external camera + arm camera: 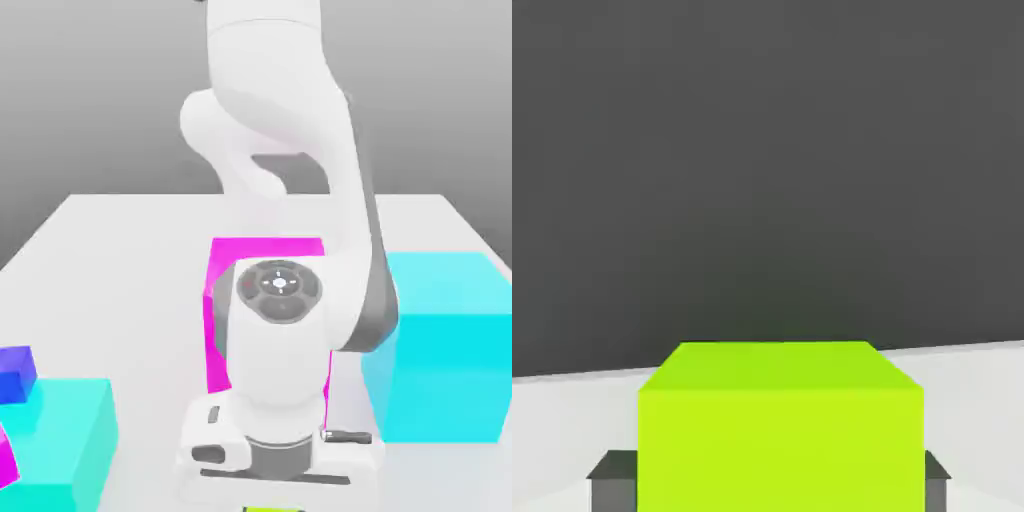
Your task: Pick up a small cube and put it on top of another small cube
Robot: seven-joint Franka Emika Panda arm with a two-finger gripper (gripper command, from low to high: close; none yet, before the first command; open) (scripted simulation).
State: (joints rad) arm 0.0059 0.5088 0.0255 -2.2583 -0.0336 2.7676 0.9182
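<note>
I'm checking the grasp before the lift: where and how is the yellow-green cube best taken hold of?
Best by two opposite upright side faces, hand coming from above. The yellow-green cube looks squarely in line with the hand, its flat sides facing the two fingers, which already stand against them. Flat, parallel sides should give an even pinch.

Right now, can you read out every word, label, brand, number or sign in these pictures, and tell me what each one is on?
None: no readable words, brands or numbers.
On the white arm's round grey button pad there are small pale marks around a bright centre, too small to make out.
The yellow-green cube and the large cyan block carry no lettering on the faces seen.
</note>
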